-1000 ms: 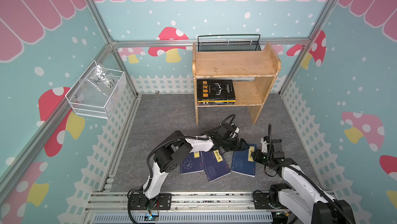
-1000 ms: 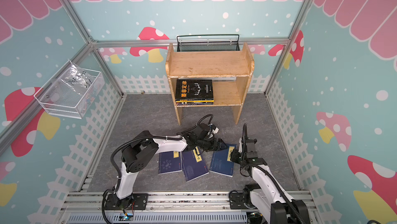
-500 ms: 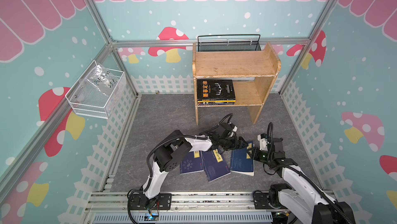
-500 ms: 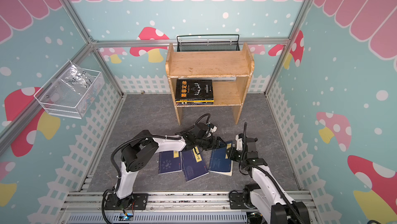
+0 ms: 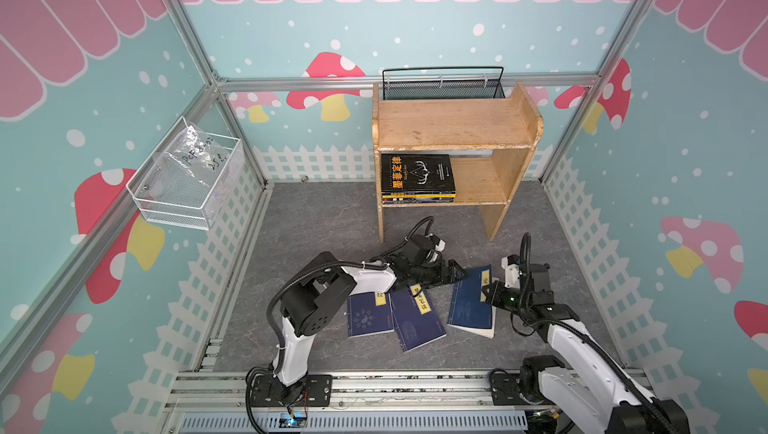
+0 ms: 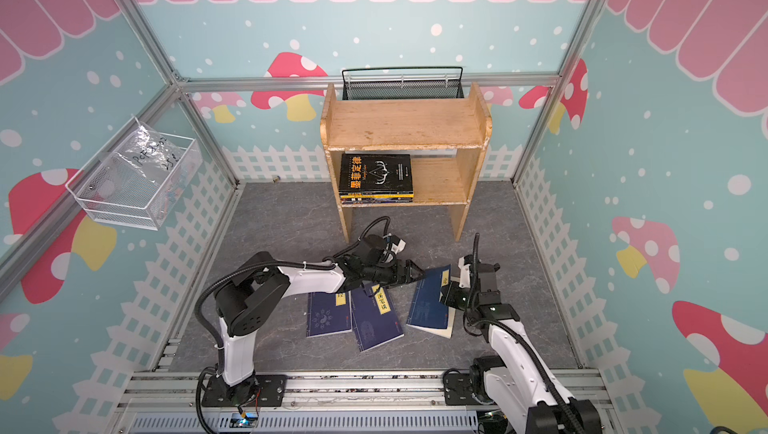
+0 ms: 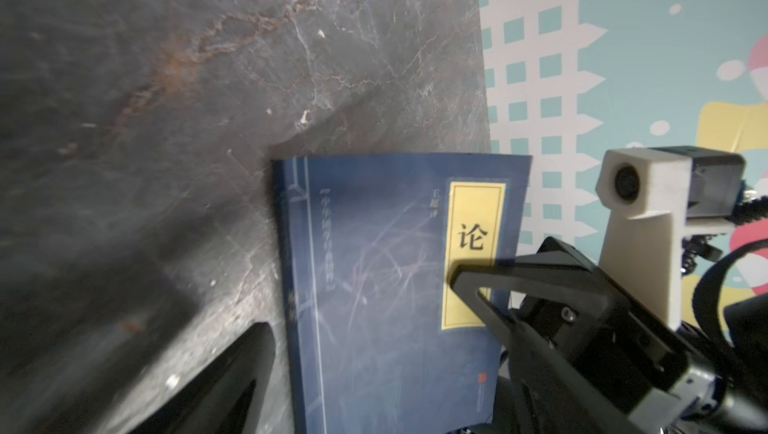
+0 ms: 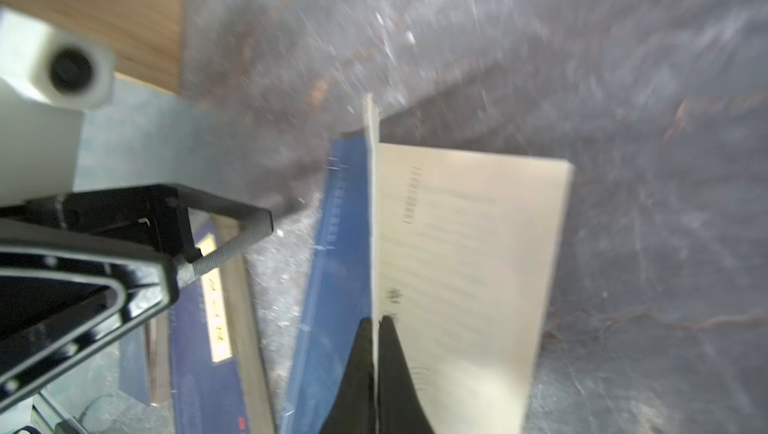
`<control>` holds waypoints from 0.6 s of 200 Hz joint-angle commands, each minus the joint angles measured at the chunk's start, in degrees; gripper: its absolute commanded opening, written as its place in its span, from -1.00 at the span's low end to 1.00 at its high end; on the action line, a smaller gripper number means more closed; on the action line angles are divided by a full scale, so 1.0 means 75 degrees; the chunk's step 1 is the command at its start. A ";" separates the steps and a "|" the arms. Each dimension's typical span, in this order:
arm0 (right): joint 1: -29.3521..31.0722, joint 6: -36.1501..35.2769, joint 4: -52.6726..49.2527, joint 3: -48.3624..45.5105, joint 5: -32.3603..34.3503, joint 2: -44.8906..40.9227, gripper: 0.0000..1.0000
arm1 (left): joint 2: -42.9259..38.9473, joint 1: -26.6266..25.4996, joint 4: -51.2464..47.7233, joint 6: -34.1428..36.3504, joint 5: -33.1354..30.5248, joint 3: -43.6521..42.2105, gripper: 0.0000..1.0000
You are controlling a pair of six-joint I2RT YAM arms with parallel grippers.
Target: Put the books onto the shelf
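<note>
Over to the right end effector (image 5: 490, 292) first: pressed together, pinching the right navy book (image 5: 469, 307) at its yellow-label edge. Confirmed in the right wrist view, with black fingertips (image 8: 361, 361) nipped onto a thin pale edge, blue cover to one side, cream page to the other. Hard to tell whether gripping the whole book or only its cover. Tilted up on that gripped side, spine side down on the grey table (image 5: 316, 224), with a cream strip peeking out along the near edge.

Now to the left end effector (image 5: 454, 273): spread wide, holding nothing, reaching in low from the left and sitting just beside the far spine-side corner of that same book. Cannot tell in either top view whether touching it. Looking through the left wrist view, straight onto the blue cover (image 7: 374, 286), yellow label partly hidden behind the opposite arm's black finger.

Counting two more on the table: the middle navy book (image 5: 415, 321), flat and skewed, far end tucked under the left wrist, and the left navy book (image 5: 369, 315), flat, edge to edge with it.

Back to the shelf (image 5: 453, 128): against the far wall, well apart from both end effectors, with a flat stack on the lower tier at its left end, black book (image 5: 417, 174) on top. Behind it, a black mesh basket (image 5: 442, 86).
</note>
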 commanded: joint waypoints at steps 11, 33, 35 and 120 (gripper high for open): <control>-0.0024 -0.0171 -0.0258 0.0916 -0.0206 -0.0453 -1.00 | -0.0813 0.0160 -0.0515 0.0786 0.0430 -0.0045 0.87; -0.0023 -0.0319 -0.0428 0.1291 -0.0365 -0.0405 -1.00 | -0.0615 0.0162 -0.0265 0.0794 0.0859 -0.0091 0.86; -0.0030 -0.0321 -0.0431 0.1313 -0.0396 -0.0408 -1.00 | -0.0588 0.0162 -0.0197 0.0770 0.0903 -0.0107 0.85; -0.0025 -0.0247 0.0089 0.1960 -0.1580 -0.0440 -1.00 | 0.0313 0.0173 0.4083 -0.1137 0.1691 -0.0765 0.83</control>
